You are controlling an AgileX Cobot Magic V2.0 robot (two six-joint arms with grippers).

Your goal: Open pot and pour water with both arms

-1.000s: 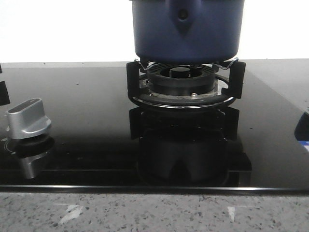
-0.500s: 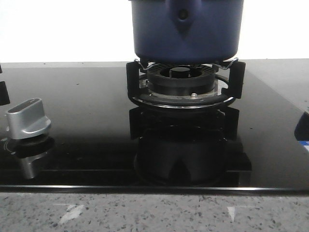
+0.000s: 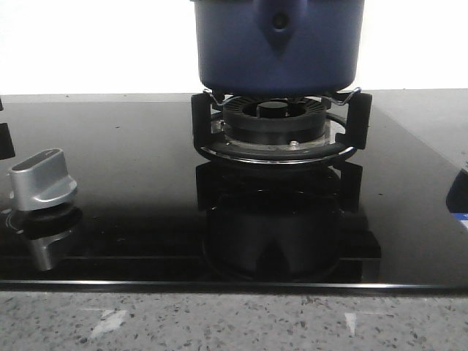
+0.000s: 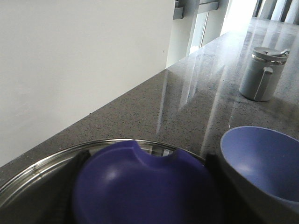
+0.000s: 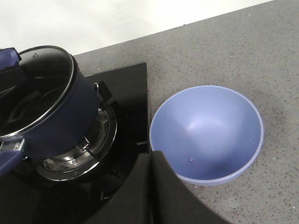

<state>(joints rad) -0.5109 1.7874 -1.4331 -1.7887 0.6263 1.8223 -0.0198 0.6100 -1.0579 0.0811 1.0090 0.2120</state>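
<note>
- Left end effector (image 4: 142, 191): closed, by the look of it, on the blue knob (image 4: 140, 172) of the lid (image 4: 70, 150). Dark fingers (image 4: 65, 191) flank the knob, but the contact is blurred. It is not seen in the front view.
- Lid: glass with a steel rim, held directly under the left end effector and still on the pot.
- Pot (image 3: 278, 44): dark navy, round, with straight matte sides and a pointed handle mount with 1 small hole. It sits on the burner ring (image 3: 274, 121) of the black hob (image 3: 131, 168), below and to one side of the right end effector, apart from it. Seen from the right wrist it is covered by the lid. The steel rim is the lid's and the glass is dark, so the water level cannot be told.
- Right end effector (image 5: 152, 186): the fingers look pressed together with nothing between them. It hovers above the hob edge, between the pot and the bowl.
- Bowl (image 5: 205, 135): pale blue and apparently empty, on the grey desk (image 5: 261, 56), just beside the right end effector and near the pot.
- Step in hand, as judged: opening is not done, with the lid still on the pot. Pouring has not begun.
- Next move, as judged: the left end effector must lift the lid off, then the right end effector must open, reach a pot handle (image 5: 7, 58), grip it firmly, lift clear of the prongs and tilt the rim over the bowl. The lid must keep clear.
</note>
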